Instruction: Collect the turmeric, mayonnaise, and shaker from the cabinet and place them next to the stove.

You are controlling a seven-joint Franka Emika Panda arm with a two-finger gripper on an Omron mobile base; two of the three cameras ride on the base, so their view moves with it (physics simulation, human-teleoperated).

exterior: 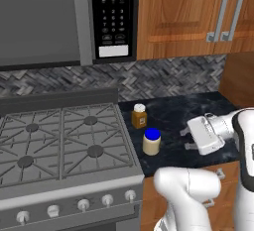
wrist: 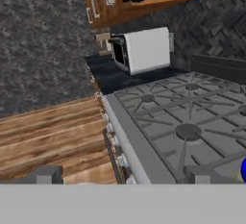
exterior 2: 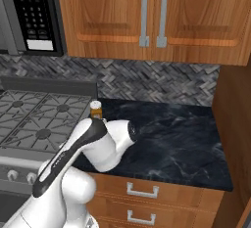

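Observation:
The turmeric (exterior: 139, 116), an amber jar with a pale lid, stands on the dark counter (exterior: 198, 108) just right of the stove (exterior: 64, 141). In front of it stands the mayonnaise (exterior: 152, 143), cream-white with a blue lid. My gripper (exterior: 186, 140) hangs level a short gap to the right of the mayonnaise, pointing past the front of it, open with nothing between its fingers. In the right base view my arm hides all but the top of the turmeric (exterior 2: 96, 108). The hand view has the open gripper (wrist: 124, 177), the stove grates (wrist: 187, 122) and a blue sliver of the mayonnaise lid (wrist: 243, 170). The shaker and the cabinet are out of view.
A microwave (exterior: 111, 17) hangs over the stove, and panelled cupboards (exterior: 198, 12) hang over the counter. A wooden side wall (exterior 2: 235, 124) closes the counter on the right. Drawers (exterior 2: 142, 190) sit below it. A white toaster (wrist: 141, 50) stands beyond the stove's far side.

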